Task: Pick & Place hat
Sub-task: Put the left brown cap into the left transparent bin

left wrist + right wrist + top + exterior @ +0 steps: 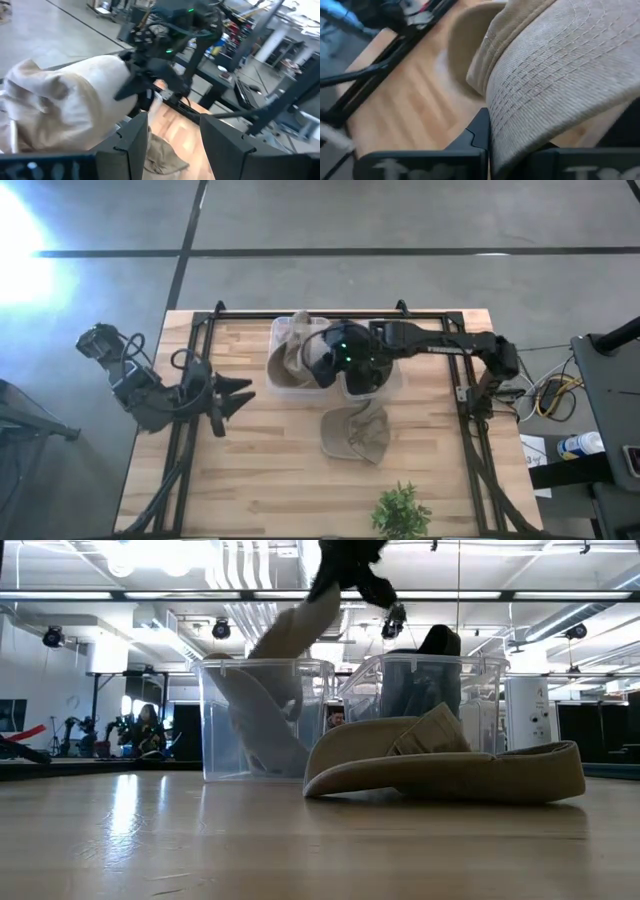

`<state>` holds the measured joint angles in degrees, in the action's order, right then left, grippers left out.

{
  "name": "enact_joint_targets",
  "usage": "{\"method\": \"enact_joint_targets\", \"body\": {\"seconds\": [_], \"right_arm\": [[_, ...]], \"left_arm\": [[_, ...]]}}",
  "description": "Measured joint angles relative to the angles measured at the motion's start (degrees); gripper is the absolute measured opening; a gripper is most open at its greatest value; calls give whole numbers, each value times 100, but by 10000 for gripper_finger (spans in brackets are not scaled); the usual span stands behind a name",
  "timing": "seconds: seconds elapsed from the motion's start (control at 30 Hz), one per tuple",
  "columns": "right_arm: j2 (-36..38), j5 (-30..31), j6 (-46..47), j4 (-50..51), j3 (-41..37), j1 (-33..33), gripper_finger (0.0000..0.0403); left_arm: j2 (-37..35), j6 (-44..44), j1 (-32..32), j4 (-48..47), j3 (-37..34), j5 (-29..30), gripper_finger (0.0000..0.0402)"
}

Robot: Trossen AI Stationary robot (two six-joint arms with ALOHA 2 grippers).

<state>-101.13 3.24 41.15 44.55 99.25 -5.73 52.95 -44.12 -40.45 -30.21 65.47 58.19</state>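
A beige hat [290,358] hangs from my right gripper [318,360] over the left clear bin [278,330]. In the low view the hat [275,660] runs down from that gripper [345,580] into the bin [225,720]. A second beige hat [355,435] lies on the table in front of the bins, its brim flat on the wood [450,775]. My left gripper [243,395] waits open at the table's left side, pointing toward the bins, with its fingers [125,145] partly apart. My right gripper is shut on the hanging hat's stitched brim [520,100], which is pinched between the two fingers [477,132]. It comes from above. The hat hangs below the fingers, tilted, and its lower part [285,745] is inside the left bin.
A second clear bin [395,385] stands right of the first, with something dark in it [437,645]. A small green plant [400,512] sits at the near edge. Black frame rails [190,360] run along the table's left and right sides. Bare wood lies near left.
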Motion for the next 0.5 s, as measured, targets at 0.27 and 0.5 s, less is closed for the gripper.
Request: {"method": "enact_joint_targets", "body": {"seconds": [0.27, 0.5], "right_arm": [[-1476, 1349, -308, 3240, 2824, -72, 13], [-2244, 487, -775, 2821, 3336, -169, 13]], "left_arm": [[-29, 74, 438, -3, -2, -2, 174], [-33, 87, 612, -89, -4, -2, 174]]}}
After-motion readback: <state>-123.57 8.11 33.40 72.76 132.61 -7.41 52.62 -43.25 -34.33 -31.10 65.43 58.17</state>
